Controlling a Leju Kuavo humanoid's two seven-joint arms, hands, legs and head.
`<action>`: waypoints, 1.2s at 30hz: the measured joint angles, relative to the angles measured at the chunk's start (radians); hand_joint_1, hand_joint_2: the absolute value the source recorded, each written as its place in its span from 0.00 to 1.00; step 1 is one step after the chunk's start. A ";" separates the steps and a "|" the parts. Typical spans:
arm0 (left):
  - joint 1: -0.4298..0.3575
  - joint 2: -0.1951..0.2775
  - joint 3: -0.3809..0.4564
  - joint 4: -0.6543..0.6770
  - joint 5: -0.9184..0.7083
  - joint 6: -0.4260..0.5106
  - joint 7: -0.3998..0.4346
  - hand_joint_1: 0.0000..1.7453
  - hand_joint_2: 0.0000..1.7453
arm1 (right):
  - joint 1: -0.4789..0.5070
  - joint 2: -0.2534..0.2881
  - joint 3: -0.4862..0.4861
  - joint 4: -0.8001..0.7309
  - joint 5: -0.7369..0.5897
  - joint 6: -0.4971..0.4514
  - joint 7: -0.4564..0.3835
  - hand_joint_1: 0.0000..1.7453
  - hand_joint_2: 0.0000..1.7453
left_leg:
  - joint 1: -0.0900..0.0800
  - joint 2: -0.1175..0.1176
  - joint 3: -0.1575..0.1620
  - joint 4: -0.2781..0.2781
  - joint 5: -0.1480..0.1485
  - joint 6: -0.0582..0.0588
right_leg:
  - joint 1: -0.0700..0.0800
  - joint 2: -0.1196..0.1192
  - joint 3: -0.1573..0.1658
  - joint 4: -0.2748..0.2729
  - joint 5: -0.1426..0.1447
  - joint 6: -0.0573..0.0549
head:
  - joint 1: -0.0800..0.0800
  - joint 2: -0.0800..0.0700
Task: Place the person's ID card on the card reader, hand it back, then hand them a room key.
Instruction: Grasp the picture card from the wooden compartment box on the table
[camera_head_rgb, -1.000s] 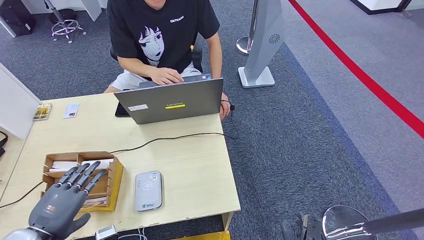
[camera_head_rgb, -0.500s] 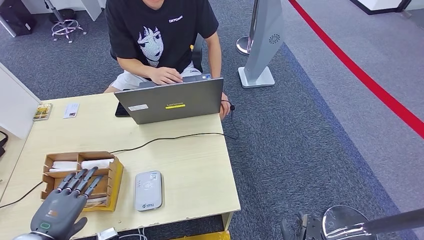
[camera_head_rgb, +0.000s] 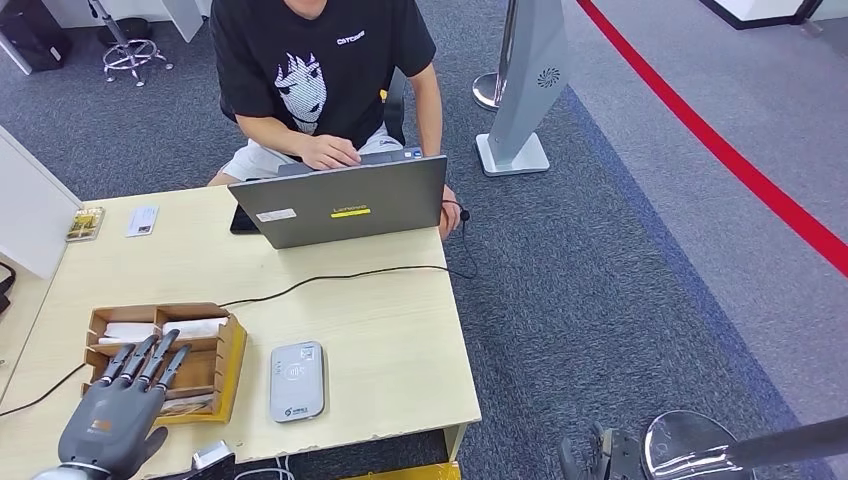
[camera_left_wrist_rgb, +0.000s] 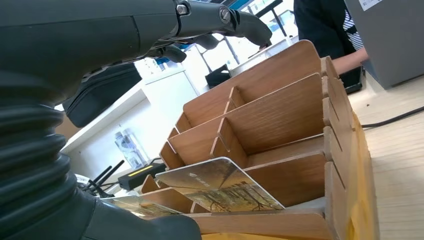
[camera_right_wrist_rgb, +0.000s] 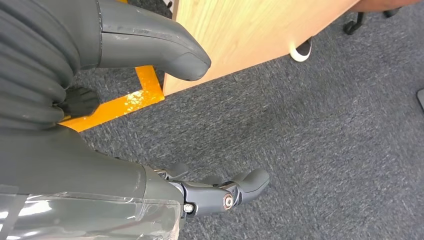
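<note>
My left hand (camera_head_rgb: 112, 418) hovers open over the near end of the wooden card organizer (camera_head_rgb: 160, 311), fingers stretched flat above its compartments and holding nothing. In the left wrist view the fingers (camera_left_wrist_rgb: 235, 20) reach above the organizer (camera_left_wrist_rgb: 280, 110), and a picture-printed key card (camera_left_wrist_rgb: 220, 187) leans in a near slot. The grey card reader (camera_head_rgb: 297, 380) lies to the right of the organizer with nothing on it. A small white card (camera_head_rgb: 142, 220) lies at the table's far left. My right hand (camera_right_wrist_rgb: 90, 165) hangs beside the desk over the carpet, fingers apart and holding nothing.
A person in a black shirt (camera_head_rgb: 320, 70) sits across the table typing on a grey laptop (camera_head_rgb: 340, 200). A black cable (camera_head_rgb: 330, 278) crosses the tabletop. A dark phone (camera_head_rgb: 243, 220) and a small patterned item (camera_head_rgb: 86, 222) lie at the far side. White sleeves (camera_head_rgb: 195, 327) fill a back slot.
My left hand has drawn back toward the table's near edge and a little leftward, so its fingertips now reach less far over the organizer.
</note>
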 joint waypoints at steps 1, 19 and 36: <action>0.000 -0.003 0.005 0.005 -0.003 0.004 -0.005 0.00 1.00 | 0.001 0.002 -0.001 -0.004 0.001 0.003 0.001 0.00 1.00 | 0.000 0.000 0.000 0.000 0.000 0.000 | 0.000 0.000 0.000 0.000 0.000 0.000 | 0.000 0.000; -0.022 -0.060 0.030 0.101 -0.045 0.012 -0.057 0.07 1.00 | 0.011 0.025 -0.015 -0.050 0.030 0.029 0.016 0.00 1.00 | 0.000 0.000 0.000 0.000 0.000 0.000 | 0.000 0.000 0.000 0.000 0.000 0.000 | 0.000 0.000; -0.042 -0.070 0.030 0.120 -0.061 0.028 -0.079 1.00 1.00 | 0.012 0.038 -0.031 -0.072 0.054 0.047 0.020 0.00 1.00 | 0.000 0.000 0.000 0.000 0.000 0.000 | 0.000 0.000 0.000 0.000 0.000 0.000 | 0.000 0.000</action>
